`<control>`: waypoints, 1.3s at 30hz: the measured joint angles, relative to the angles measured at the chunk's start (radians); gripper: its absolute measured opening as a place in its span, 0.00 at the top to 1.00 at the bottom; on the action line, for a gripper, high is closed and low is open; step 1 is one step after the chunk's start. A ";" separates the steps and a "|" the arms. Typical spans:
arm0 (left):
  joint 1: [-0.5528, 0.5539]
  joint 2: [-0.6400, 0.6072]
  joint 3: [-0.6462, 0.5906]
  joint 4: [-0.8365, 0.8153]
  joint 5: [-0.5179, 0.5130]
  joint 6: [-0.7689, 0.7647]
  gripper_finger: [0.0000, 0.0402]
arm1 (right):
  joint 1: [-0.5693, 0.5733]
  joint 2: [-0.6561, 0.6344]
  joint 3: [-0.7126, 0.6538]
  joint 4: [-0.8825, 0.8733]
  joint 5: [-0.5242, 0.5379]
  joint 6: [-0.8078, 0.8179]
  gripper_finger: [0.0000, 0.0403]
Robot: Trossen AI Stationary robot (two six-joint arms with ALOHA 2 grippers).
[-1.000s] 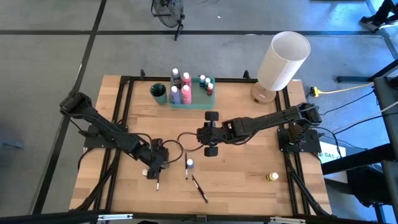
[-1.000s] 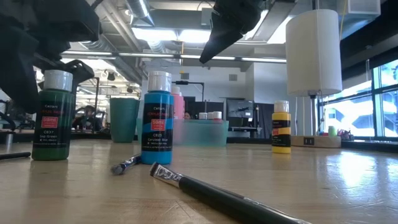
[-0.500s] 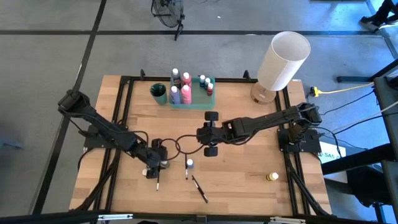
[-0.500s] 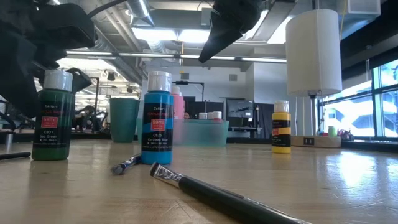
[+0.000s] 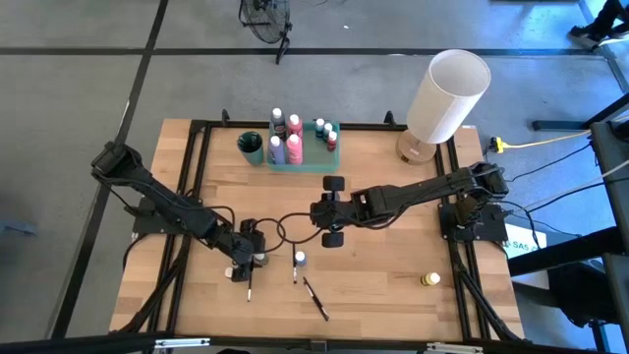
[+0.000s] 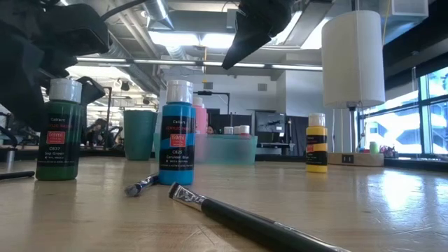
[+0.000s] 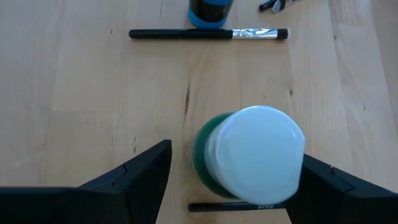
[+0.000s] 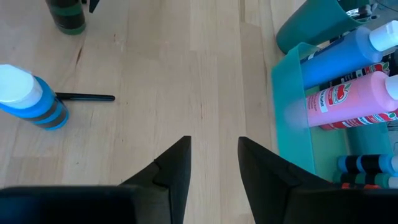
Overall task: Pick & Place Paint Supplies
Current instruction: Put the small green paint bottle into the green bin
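A green paint bottle [image 7: 255, 152] with a white cap stands upright on the table's near left part. My left gripper [image 7: 230, 186] is open around it, one finger on each side, slanting down from the left. A blue bottle [image 5: 300, 259] stands just to the right, with thin dark paintbrushes [image 5: 314, 297] lying beside it. A yellow bottle [image 5: 429, 279] stands alone at the near right. My right gripper [image 8: 211, 165] hovers open over the table's middle with nothing between its fingers. My left gripper has one finger [image 7: 336, 186] right beside the green bottle's cap [image 7: 292, 155]; whether it touches I cannot tell. The other finger [image 7: 140, 177] stands clear of the bottle.
A translucent green tray [image 5: 303, 162] with several bottles stands at the far middle, a teal cup [image 5: 252, 147] to its left. A big white lamp [image 5: 447, 96] stands at the far right. Bare wood lies between the tray and the near bottles.
My left gripper has tipped a little flatter at the green bottle and stays open. The bottle has not moved.
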 joint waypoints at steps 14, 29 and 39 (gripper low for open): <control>-0.001 0.000 0.000 0.002 0.010 -0.011 0.51 | 0.000 0.000 0.000 0.000 0.000 0.000 0.67; -0.001 0.000 0.001 -0.002 0.010 -0.017 0.63 | 0.000 0.000 0.000 0.000 0.000 0.000 0.67; -0.001 -0.039 0.001 -0.036 -0.001 -0.010 0.63 | 0.000 0.000 0.000 0.000 -0.039 0.014 0.67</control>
